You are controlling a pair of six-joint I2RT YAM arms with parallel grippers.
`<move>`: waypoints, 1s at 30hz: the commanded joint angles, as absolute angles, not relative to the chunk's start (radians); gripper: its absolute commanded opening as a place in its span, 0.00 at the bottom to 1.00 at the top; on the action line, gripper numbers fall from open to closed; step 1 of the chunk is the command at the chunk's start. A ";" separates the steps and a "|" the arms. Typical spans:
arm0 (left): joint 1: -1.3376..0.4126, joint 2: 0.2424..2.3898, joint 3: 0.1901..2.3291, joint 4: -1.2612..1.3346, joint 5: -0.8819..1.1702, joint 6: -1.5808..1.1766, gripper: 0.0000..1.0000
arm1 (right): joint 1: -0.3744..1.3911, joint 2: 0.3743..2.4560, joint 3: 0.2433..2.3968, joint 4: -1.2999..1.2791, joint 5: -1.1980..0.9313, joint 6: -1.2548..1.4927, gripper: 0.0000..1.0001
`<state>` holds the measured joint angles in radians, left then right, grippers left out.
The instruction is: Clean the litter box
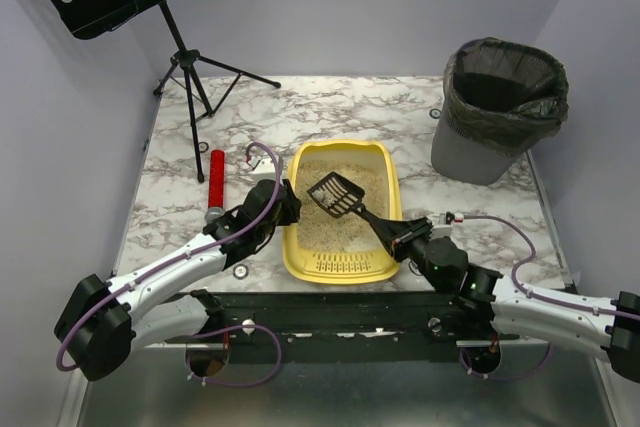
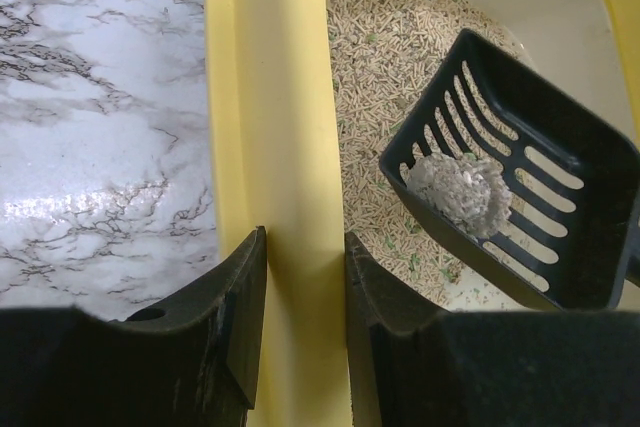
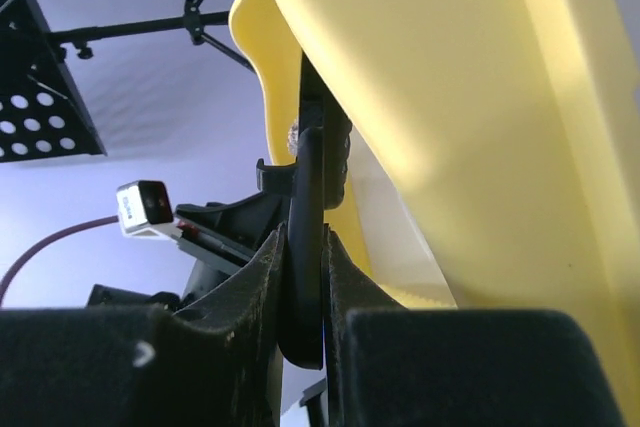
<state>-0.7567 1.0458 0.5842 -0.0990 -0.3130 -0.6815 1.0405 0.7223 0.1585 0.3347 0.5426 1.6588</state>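
Clump [image 2: 462,193] in scoop [image 2: 565,217] above litter box [image 2: 285,147]

Scoop [image 1: 336,193] across litter box [image 1: 340,267] interior

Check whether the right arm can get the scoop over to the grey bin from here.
Probably yes. The right pincer holds the scoop above the litter, and nothing tall stands between the litter box and the bin, though its rim is high.
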 commanded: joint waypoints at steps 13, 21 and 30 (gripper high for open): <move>-0.765 1.055 0.554 -0.189 -0.230 -0.700 0.10 | 1.042 0.623 0.172 0.258 0.549 1.707 0.01; -0.765 1.042 0.549 -0.190 -0.232 -0.700 0.09 | 1.040 0.752 0.183 0.416 0.481 1.666 0.00; -0.765 1.023 0.546 -0.199 -0.244 -0.699 0.09 | 1.040 0.543 0.218 0.201 0.667 1.595 0.01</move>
